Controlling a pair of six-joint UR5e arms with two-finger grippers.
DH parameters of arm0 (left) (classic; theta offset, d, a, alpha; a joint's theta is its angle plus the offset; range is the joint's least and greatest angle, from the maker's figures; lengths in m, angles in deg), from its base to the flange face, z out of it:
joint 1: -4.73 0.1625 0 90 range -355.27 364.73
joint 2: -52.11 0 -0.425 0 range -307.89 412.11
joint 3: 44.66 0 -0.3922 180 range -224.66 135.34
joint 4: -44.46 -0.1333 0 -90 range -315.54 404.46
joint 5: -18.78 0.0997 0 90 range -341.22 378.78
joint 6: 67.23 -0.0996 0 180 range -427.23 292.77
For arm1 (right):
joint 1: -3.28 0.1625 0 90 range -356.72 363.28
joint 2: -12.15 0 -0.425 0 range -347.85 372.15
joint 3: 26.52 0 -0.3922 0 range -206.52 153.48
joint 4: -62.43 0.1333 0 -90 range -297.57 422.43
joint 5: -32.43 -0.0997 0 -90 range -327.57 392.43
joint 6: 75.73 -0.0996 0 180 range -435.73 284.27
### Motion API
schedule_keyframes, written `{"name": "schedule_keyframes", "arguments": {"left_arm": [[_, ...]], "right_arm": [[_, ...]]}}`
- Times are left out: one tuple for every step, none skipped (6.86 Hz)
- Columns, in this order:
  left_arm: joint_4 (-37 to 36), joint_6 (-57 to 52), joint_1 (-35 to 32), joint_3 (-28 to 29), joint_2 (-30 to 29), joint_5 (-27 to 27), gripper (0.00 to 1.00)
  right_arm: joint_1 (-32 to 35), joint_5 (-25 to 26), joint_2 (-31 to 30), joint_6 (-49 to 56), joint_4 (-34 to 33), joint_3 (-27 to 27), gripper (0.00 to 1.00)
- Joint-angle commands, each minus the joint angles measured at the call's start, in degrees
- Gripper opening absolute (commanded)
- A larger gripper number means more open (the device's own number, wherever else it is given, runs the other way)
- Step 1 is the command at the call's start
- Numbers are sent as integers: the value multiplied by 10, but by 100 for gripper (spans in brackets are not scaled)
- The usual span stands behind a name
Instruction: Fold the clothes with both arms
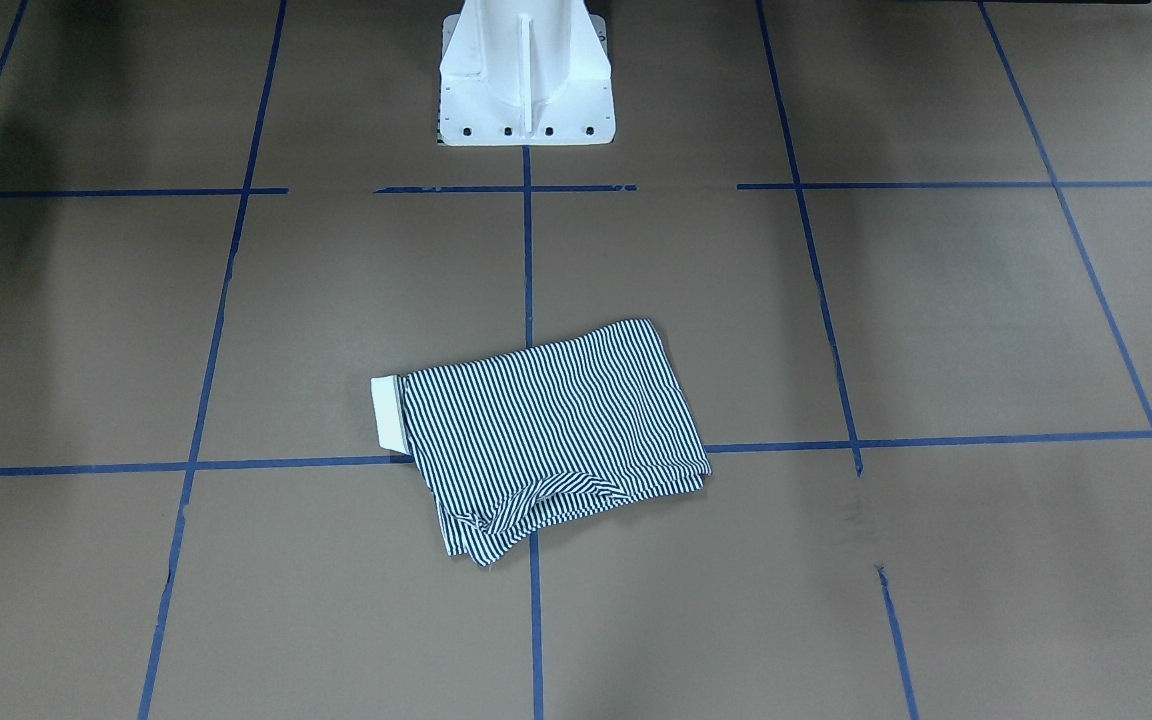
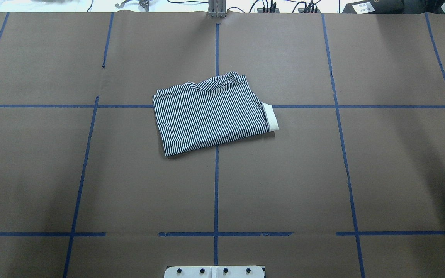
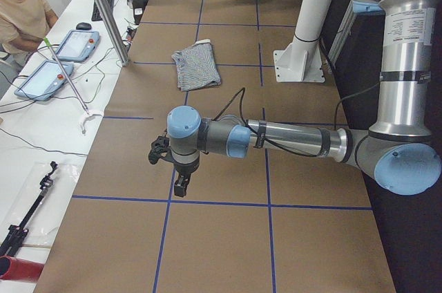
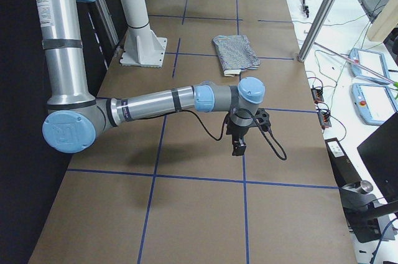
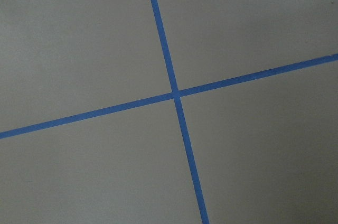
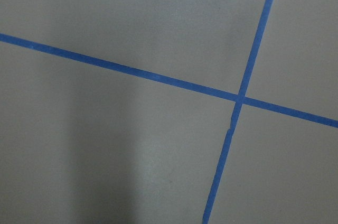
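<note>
The striped polo shirt (image 1: 546, 430) lies folded into a compact rectangle at the table's middle, across a blue tape crossing. Its cream collar (image 1: 388, 410) sticks out at one end. It also shows in the overhead view (image 2: 211, 114) and small in both side views (image 3: 197, 66) (image 4: 235, 52). My left gripper (image 3: 180, 184) hangs above the table far from the shirt, toward the table's left end. My right gripper (image 4: 238, 146) hangs the same way toward the right end. Both show only in the side views, so I cannot tell whether they are open or shut. Both wrist views show only bare paper and tape.
The white pedestal base (image 1: 526, 80) stands at the robot's edge of the brown, blue-taped table (image 2: 284, 173). A metal pole (image 3: 103, 13), tablets (image 3: 41, 79) and a seated operator (image 3: 21, 10) are beside the table's far edge.
</note>
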Motion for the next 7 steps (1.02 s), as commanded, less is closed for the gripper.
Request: {"name": "schedule_keyframes", "arguments": {"left_arm": [[-6,5,-26,9,7,1,100],[-5,6,-26,9,7,2,100],[-5,6,-25,10,0,2,100],[-5,6,-25,10,-3,0,100],[0,3,-25,10,-5,-2,100],[3,2,-23,25,-11,-2,100],[3,1,-24,28,-14,-2,100]], "right_arm": [[0,0,-2,-3,0,2,100],[0,0,1,-4,0,2,100],[0,0,-1,-2,1,4,100],[0,-1,-4,-4,0,-9,100],[0,-13,-15,-3,0,-18,100],[0,-22,-16,-4,2,-21,100],[0,-22,-19,-3,3,-33,100]]}}
